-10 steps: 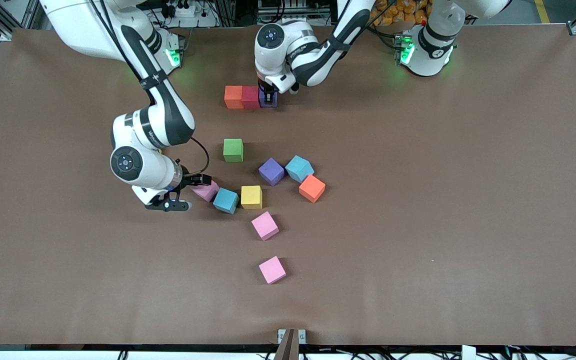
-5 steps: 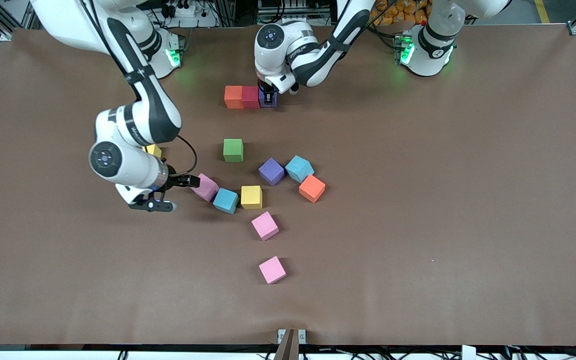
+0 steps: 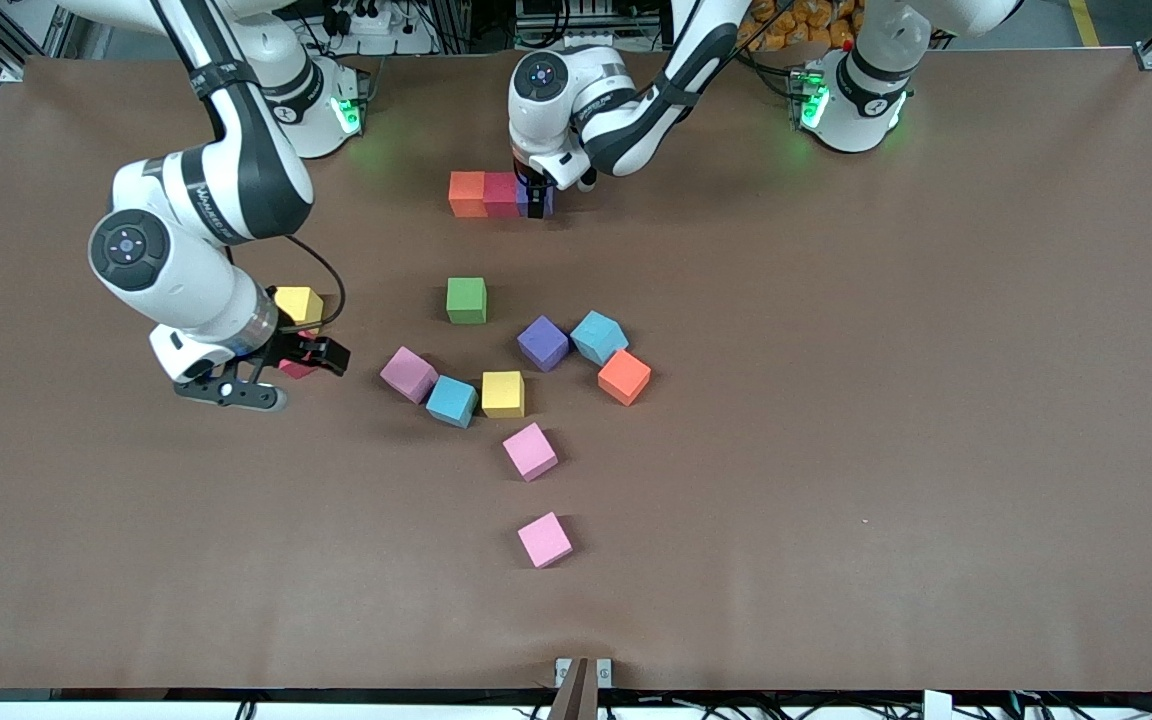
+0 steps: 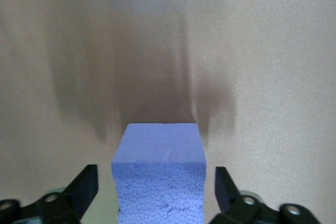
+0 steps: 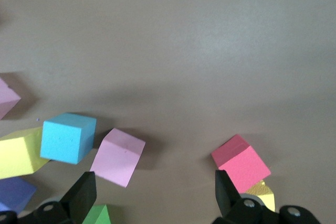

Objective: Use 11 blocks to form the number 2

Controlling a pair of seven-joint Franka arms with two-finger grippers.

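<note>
Across the brown paper-covered table [image 3: 836, 450], matte foam cubes lie scattered; an orange cube [image 3: 467, 193], a red cube [image 3: 501, 194] and a purple cube [image 3: 537, 199] touch in a row near the bases. Left wrist view: the left gripper [image 4: 156, 192] stands open, its fingers either side of the dimpled purple cube [image 4: 159, 182], apart from it. Right wrist view: the right gripper [image 5: 156, 195] hangs open and empty over a mauve-pink cube [image 5: 118, 157] and a loose red cube [image 5: 240, 162].
</note>
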